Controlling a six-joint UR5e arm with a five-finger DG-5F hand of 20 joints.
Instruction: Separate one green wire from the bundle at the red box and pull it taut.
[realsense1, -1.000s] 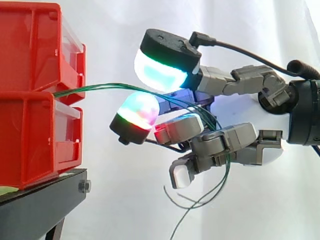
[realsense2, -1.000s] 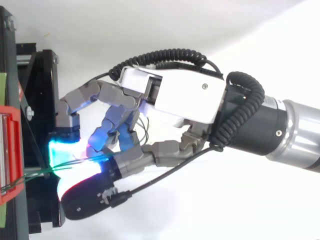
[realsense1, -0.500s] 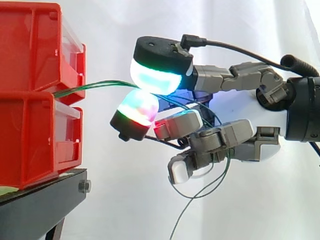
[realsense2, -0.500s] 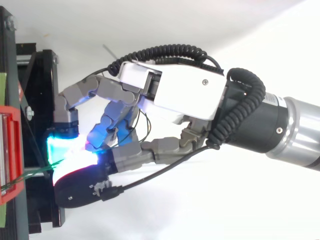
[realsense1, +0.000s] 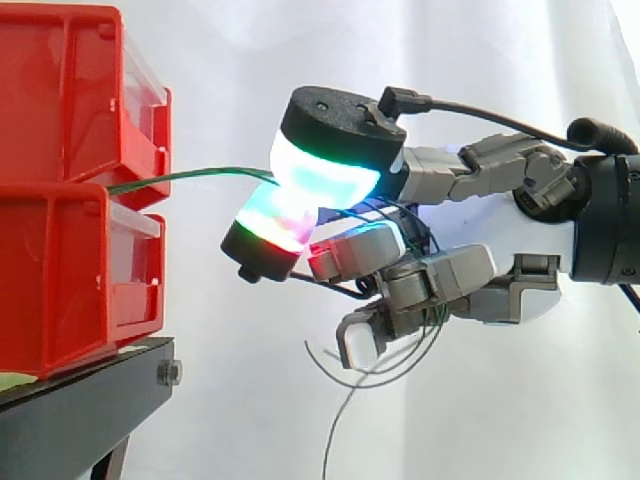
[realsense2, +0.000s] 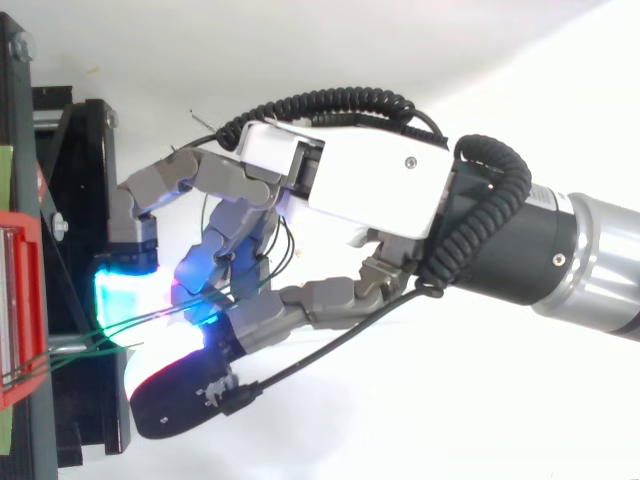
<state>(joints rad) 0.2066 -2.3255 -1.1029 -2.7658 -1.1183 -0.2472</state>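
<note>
this looks like a robotics lab with a purpose-built test rig: a plain white curtain (realsense1: 230, 60) closes off the background, stacked red bins (realsense1: 60, 200) sit on a bolted black stand (realsense1: 80, 410), and a robot hand (realsense2: 350, 190) on an industrial arm (realsense2: 590, 260) faces them.

Grey-jointed robot hand (realsense2: 350, 190) with white shell — one screw visible. Black-capped fingertips (realsense1: 325, 180) glow cyan, green, red. Black-and-silver cylindrical arm (realsense2: 590, 260).

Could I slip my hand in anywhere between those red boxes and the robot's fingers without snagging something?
Probably below the green wires, between the red bins and the hand, above the black stand. Also over the hand, along the curtain. Crowded: the wires loop through its curled fingers and dangle beneath.
</note>
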